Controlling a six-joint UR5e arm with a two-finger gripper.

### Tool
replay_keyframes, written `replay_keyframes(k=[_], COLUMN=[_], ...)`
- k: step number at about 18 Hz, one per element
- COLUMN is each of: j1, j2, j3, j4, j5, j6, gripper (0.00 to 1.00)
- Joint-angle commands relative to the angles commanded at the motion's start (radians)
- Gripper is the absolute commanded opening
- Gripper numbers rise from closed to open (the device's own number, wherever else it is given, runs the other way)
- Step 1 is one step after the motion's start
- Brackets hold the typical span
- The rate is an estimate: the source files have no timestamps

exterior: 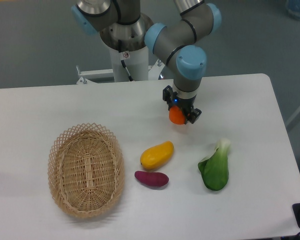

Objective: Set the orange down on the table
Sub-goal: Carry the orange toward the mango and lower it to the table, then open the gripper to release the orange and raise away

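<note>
Black two-finger gripper (180, 111) clamped on the small round orange (177, 115), above the smooth white tabletop (35, 110), glossy elongated mango (157, 154) below-left of the gripper, purple sweet potato (151, 178) further below, leafy bok choy (215, 169) lower right, oval woven wicker basket (85, 169) far left

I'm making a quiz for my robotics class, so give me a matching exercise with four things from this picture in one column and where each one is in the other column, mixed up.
Things:
1. orange
2. wicker basket
3. purple sweet potato
4. leafy green

Places:
A. lying just below the mango
B. on the right part of the table
C. held in the gripper
D. on the left part of the table

Pairs: 1-C, 2-D, 3-A, 4-B
</note>
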Motion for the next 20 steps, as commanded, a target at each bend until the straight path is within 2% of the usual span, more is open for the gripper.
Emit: replay_keyframes(k=[5, 8, 9, 13, 14, 20], j1=[-0.008, -0.009, -0.011, -0.016, -0.016, -0.006], j2=[-0.002, -0.006, -0.006, -0.008, -0.008, -0.002], j3=[-0.002, -0.002, -0.003, -0.003, -0.002, 0.032], j4=[0.000, 0.000, 0.000, 0.000, 0.000, -0.005], j5=[-0.003, -0.003, -0.002, -0.002, -0.002, -0.018], j6=[0.000, 0.000, 0.000, -0.002, -0.002, 0.000], gripper=[0.65, 0.77, 0.85, 0.94, 1.00, 1.00])
